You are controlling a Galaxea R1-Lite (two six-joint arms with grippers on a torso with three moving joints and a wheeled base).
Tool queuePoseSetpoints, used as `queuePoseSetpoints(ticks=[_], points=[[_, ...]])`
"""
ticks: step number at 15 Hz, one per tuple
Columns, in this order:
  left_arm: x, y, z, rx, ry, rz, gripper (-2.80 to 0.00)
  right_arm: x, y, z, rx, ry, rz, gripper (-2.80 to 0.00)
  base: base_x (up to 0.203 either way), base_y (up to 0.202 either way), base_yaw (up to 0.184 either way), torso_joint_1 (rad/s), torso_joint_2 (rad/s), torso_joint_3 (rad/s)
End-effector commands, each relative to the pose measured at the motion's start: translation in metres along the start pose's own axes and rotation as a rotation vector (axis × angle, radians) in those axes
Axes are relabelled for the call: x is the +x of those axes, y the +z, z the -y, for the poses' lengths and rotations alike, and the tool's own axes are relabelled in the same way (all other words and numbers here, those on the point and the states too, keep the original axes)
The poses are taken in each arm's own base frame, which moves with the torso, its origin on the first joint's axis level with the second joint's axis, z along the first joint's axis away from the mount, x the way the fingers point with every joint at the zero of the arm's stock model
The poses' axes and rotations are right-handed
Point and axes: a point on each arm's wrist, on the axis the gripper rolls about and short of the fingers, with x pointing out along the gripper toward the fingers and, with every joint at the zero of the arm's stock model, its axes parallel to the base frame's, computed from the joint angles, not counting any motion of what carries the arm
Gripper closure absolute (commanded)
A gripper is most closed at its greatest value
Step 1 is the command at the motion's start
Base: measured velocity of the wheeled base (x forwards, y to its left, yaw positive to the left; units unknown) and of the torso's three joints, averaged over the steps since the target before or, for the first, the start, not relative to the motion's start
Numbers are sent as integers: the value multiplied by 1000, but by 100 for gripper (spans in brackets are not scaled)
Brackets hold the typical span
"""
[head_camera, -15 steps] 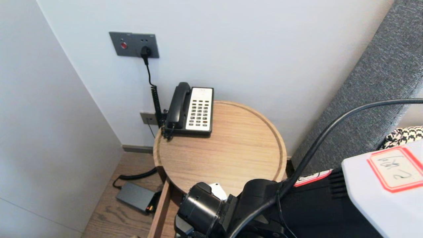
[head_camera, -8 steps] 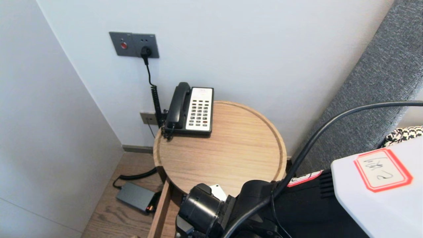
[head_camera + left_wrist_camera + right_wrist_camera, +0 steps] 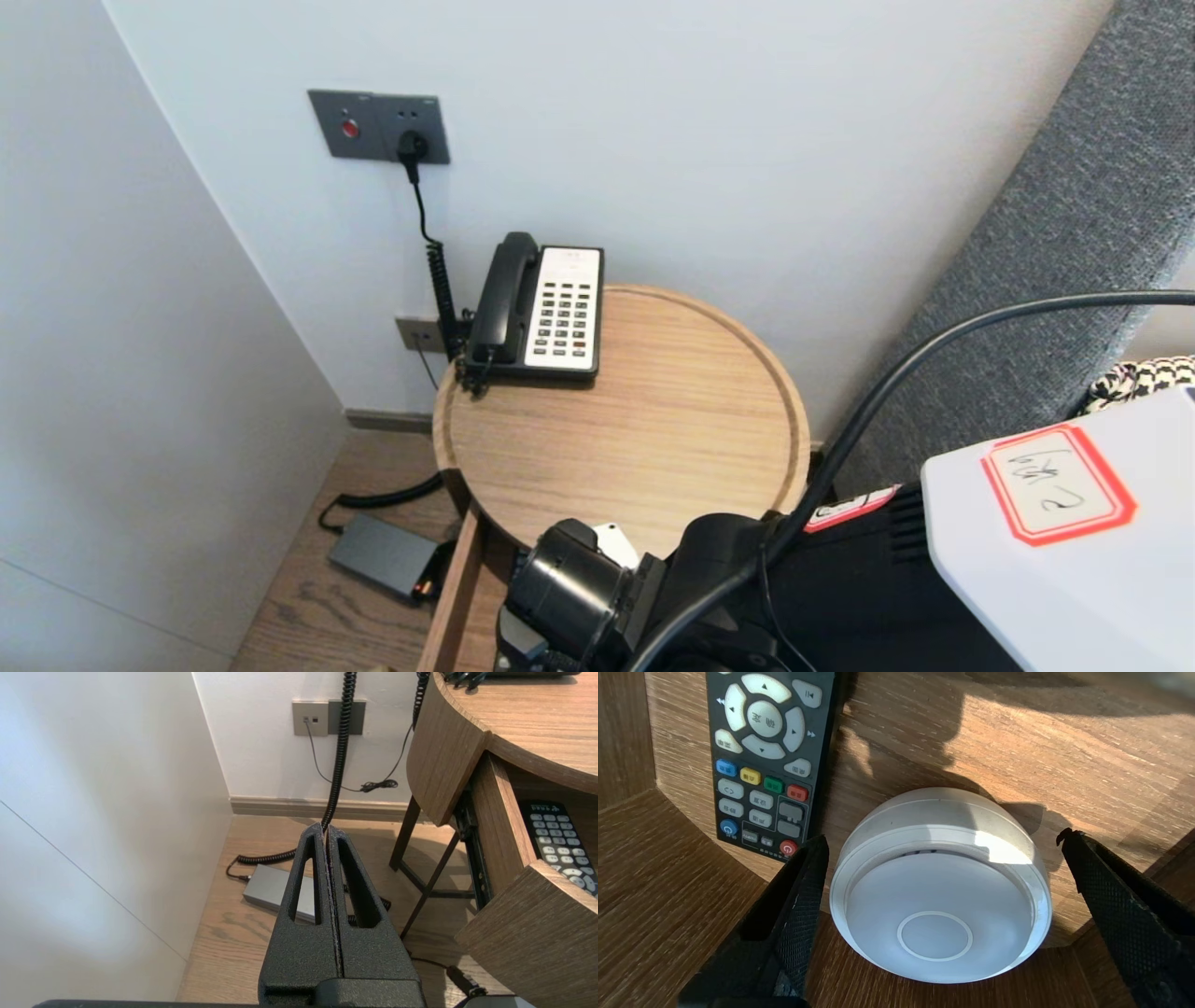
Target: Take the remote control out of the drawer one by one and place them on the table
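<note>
A white round domed device lies on the wooden floor of the open drawer under the round table. My right gripper is open and straddles it, one finger close to its rim, the other standing clear. A black remote control lies beside the device, just past the near finger, and also shows as the remote control inside the drawer. In the head view only the right wrist shows, reaching down at the drawer; its fingers are hidden. My left gripper hangs shut and empty to the left of the table, above the floor.
A black and white telephone sits at the back left of the round wooden table. A grey power adapter with a coiled cord lies on the floor. A wall socket is behind, a grey padded headboard on the right.
The white cover of my right arm has slid a little to the left in the head view. The wrist at the drawer has hardly moved.
</note>
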Motion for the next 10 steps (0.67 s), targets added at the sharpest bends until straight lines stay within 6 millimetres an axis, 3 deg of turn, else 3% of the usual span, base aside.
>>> queuePoseSetpoints(ticks=[1,10], points=[[1,-3,0,0,0,-12,0,5,0,-1,-2,-16,0,-280,0,0,0,0,0,0],[1,-3,0,0,0,-12,0,17,-5,-2,-10,-36,-25,-280,0,0,0,0,0,0]])
